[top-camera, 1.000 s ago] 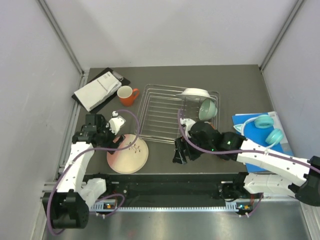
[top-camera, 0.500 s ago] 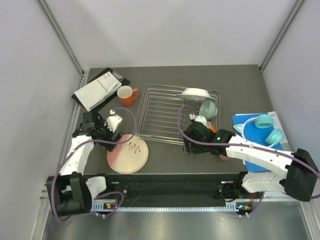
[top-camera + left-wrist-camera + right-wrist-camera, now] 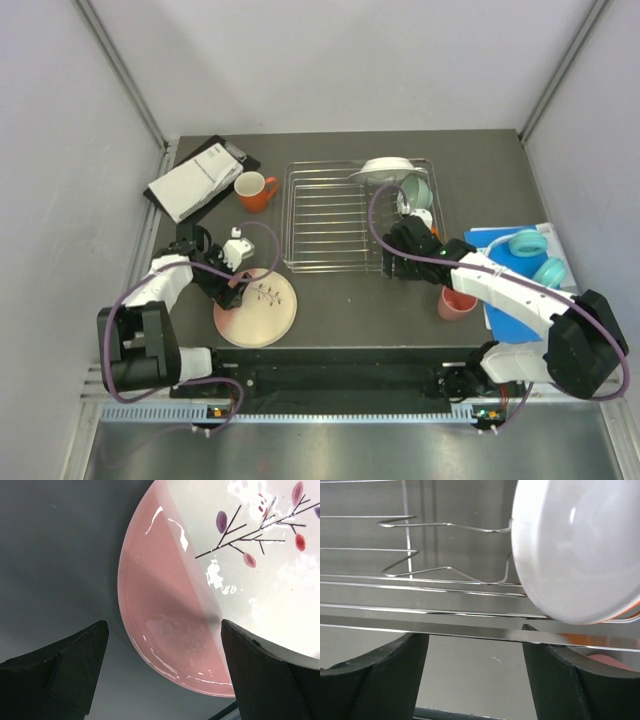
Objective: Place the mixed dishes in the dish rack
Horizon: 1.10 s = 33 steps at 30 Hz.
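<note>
Two white-shelled robot arms with black joints, the left arm (image 3: 165, 282) and right arm (image 3: 505, 292), mounted on a black base rail (image 3: 340, 385), each trail a looped purple cable (image 3: 372, 215); gripper fingers (image 3: 265, 675) are matte black wedges.

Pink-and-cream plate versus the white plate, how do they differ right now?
The pink-and-cream plate lies flat on the table, outside the dish rack; the white plate stands on edge inside it. The pink-and-cream plate carries a leaf sprig; the white plate looks plain. Both are round.
</note>
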{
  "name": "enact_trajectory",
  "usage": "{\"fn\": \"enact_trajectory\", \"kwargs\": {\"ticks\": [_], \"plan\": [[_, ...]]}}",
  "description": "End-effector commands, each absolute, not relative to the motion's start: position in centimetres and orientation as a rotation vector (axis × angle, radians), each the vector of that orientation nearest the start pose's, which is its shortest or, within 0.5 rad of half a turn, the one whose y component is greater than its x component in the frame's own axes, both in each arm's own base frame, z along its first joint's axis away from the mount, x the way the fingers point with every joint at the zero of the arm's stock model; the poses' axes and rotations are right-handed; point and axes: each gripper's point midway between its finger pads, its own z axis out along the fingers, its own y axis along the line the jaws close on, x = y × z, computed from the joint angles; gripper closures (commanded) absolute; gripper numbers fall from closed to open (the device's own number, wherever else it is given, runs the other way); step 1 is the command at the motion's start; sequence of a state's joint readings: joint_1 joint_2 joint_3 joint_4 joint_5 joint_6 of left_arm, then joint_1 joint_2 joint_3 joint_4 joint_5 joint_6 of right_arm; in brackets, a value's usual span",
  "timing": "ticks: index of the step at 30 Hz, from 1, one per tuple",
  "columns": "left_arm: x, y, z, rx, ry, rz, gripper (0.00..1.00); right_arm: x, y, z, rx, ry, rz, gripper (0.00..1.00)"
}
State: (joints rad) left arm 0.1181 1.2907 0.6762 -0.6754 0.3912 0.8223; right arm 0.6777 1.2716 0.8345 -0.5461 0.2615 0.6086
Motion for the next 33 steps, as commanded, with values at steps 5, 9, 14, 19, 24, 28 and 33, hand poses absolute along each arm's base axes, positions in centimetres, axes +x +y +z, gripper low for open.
{"fn": "enact_trajectory", "kwargs": {"ticks": [5, 9, 14, 19, 24, 28, 33], "plan": [[24.4, -1.7, 2.5, 1.003, 2.48, -0.352, 0.01, 21.9, 23.5, 12.9, -0.23, 2.343, 0.587, 0.15], [24.5, -1.7, 1.6, 0.988, 2.501, -0.378, 0.02, 18.6, 27.3, 13.3, -0.397, 2.327, 0.884, 0.13], [23.8, -2.3, 0.9, 1.019, 2.527, -0.468, 0.45, 17.5, 31.4, 12.6, -0.494, 2.339, 1.016, 0.13], [24.2, -3.0, 1.8, 1.054, 2.524, -0.568, 0.85, 16.4, 34.9, 11.0, -0.642, 2.375, 1.068, 0.11], [24.9, -3.9, 3.1, 1.046, 2.501, -0.657, 1.0, 16.0, 37.3, 10.1, -0.737, 2.368, 1.112, 0.09], [25.4, -4.4, 4.2, 1.035, 2.472, -0.685, 1.0, 15.7, 38.8, 9.1, -0.808, 2.372, 1.112, 0.08], [24.4, -5.5, 4.7, 1.051, 2.456, -0.73, 1.0, 16.0, 41.2, 8.8, -0.851, 2.364, 1.121, 0.1]]}}
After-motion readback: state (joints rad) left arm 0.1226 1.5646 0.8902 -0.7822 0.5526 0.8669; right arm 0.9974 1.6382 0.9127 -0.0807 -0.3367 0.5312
